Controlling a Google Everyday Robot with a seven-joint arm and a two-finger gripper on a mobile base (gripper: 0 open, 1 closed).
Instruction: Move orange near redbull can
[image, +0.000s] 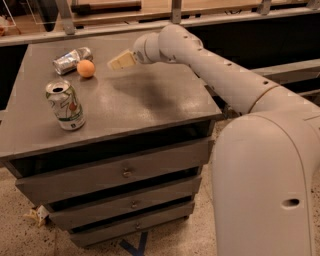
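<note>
Your orange (86, 68) sat far left on the cabinet top (150, 100), just beside the redbull can (72, 60), which lay on its side. Your gripper (121, 60) hung right of the fruit, apart from it and carrying nothing; whether it was spread or closed you could not tell. The orange looked light, firm, smooth and prone to roll, so a hold across its middle seemed best.

One high camera by the arm's base (265, 180) looks down on the cabinet (150, 107), tool (119, 61) upper centre.
</note>
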